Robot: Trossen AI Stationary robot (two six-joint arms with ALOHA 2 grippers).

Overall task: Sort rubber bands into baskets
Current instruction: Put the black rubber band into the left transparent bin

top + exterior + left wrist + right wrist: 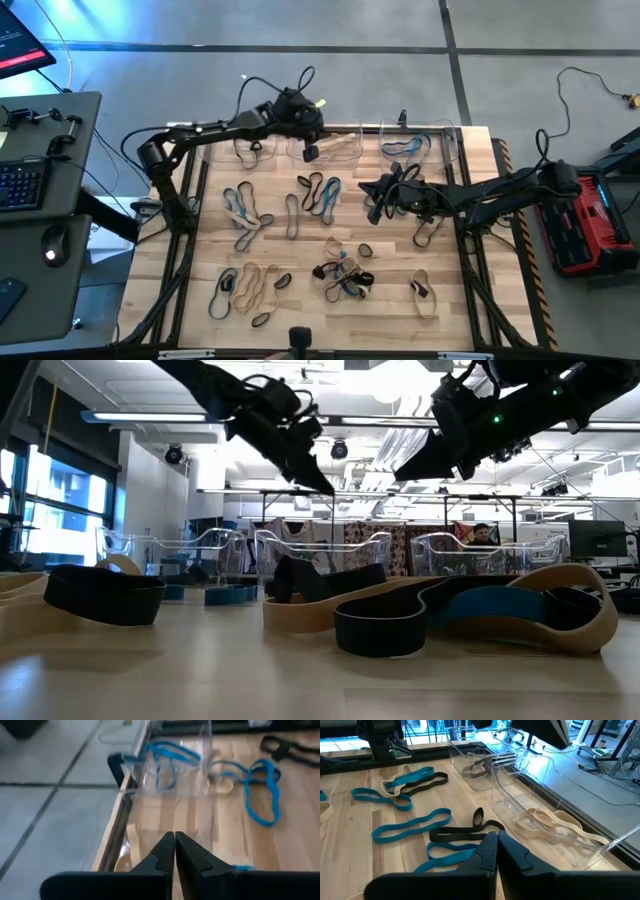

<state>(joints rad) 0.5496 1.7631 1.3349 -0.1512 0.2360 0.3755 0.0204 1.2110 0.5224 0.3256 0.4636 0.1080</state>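
Nearest the right wrist camera, the right gripper (pixel 496 851), shut and empty, hovers well above the table, its fingertips short of a black rubber band (pixel 462 834) lying lengthwise across the frame's middle, while the left gripper (pixel 312 150), shut and empty, hangs over the middle basket (pixel 345 147) at upper centre.

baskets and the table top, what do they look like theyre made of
The baskets: clear, glossy plastic by the look of it; the bands inside and the wood behind show straight through the walls, and the rims catch highlights. The table top: light wood, probably butcher-block style, with visible grain and narrow joined strips; the finish looks smooth and slightly satin.
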